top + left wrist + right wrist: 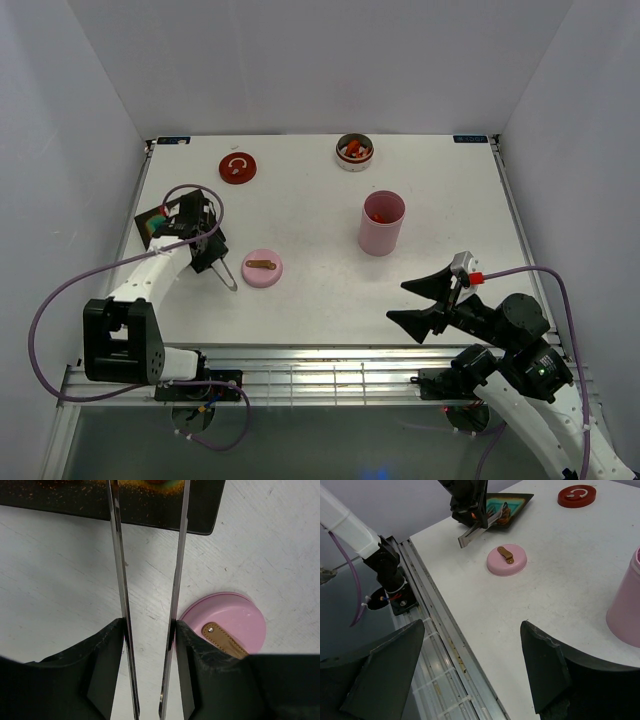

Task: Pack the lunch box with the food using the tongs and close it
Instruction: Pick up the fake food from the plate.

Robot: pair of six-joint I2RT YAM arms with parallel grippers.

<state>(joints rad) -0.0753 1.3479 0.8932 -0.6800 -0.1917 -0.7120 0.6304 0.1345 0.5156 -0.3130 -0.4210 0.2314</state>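
Observation:
My left gripper is shut on the tongs, one finger pressing on each slim silvery arm. The joined end of the tongs sticks out toward the pink lid. Their tips reach over the black tray and leave the top of the left wrist view, beside an orange piece; whether they touch it I cannot tell. The tall pink lunch box stands open with red food inside. More food fills a round tin at the back. My right gripper hangs open over the near table edge, nothing in it.
A red round lid lies at the back left. The pink lid has a tan strap on top. The aluminium rail runs along the near edge below my right gripper. White walls close in the table.

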